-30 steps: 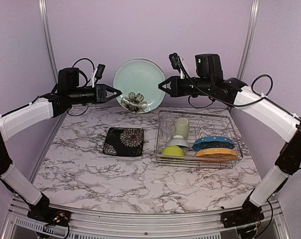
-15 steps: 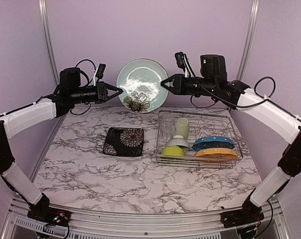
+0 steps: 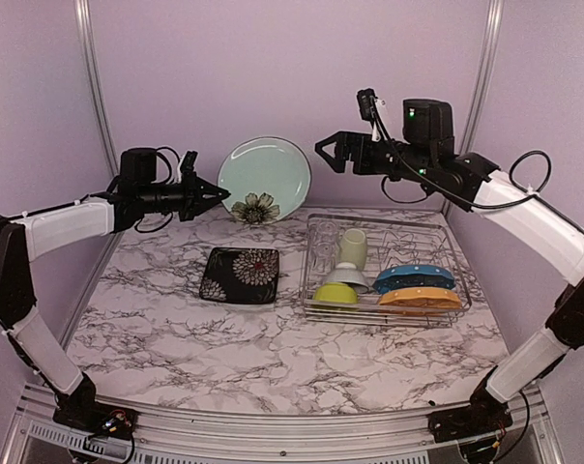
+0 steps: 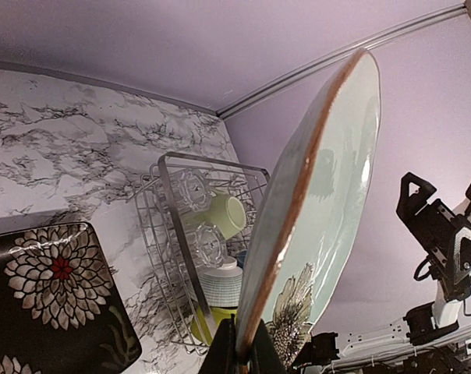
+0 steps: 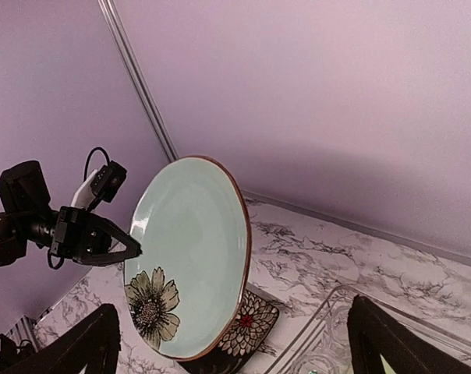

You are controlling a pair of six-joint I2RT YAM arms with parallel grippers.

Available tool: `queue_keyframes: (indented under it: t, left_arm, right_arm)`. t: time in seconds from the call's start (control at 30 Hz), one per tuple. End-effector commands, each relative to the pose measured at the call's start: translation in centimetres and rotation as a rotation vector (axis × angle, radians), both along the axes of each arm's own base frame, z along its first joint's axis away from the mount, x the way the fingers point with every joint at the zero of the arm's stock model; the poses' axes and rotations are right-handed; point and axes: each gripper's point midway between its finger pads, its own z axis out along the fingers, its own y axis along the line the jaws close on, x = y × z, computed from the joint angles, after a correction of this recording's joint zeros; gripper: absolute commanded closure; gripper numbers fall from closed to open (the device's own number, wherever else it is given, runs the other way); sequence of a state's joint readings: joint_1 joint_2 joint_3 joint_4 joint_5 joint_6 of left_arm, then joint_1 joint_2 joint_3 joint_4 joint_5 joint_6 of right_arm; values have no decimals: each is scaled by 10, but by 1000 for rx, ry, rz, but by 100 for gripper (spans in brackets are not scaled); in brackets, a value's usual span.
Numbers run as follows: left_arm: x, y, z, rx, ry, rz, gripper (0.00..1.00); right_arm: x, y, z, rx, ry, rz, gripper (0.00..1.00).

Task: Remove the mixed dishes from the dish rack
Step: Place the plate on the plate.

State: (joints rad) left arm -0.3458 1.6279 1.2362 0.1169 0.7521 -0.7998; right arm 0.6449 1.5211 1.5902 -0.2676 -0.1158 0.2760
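1. Since the earlier frame the right gripper [image 3: 329,151] had let go of the mint plate [image 3: 265,179] and drawn up and away. The plate had sunk lower, behind and left of the rack [image 3: 423,240].
2. The table [image 3: 224,348] was marble and the walls [image 3: 273,68] purple. The dark plate [image 3: 240,275] lay flat just left of the rack.
3. The mug [image 3: 352,246], lime bowl [image 3: 335,293], white bowl [image 3: 347,275], blue plate [image 3: 415,277] and orange plate [image 3: 420,298] sat in the rack. The glass [image 3: 324,246] there was hard to make out.
4. The left gripper [image 3: 215,193] pinched the mint plate's rim, with the plate on edge. Whether it touched the table was unclear. The right jaws gaped wide and empty, apart from it.
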Motion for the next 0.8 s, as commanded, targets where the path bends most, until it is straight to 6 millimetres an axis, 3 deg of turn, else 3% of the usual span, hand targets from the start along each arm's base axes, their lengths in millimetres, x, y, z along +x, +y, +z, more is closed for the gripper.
queue_keyframes:
  t: [0.0,0.13,0.4,0.77]
  left_arm:
    - [15,22,-10,-30,55,51,100]
    - [23,39,-54,47,166,91,100]
    - [21,48,-127,172,336,108,100]
    - [10,50,-174,226,445,80,100]
  right_arm:
    - [-2,-27,21,-69,-80,-88,2]
    - [-4,-41,21,-150,-93,-117,2]
    - [-12,-68,14,-222,-79,-154,2]
    - [-16,-75,8,-239,-67,-163,2]
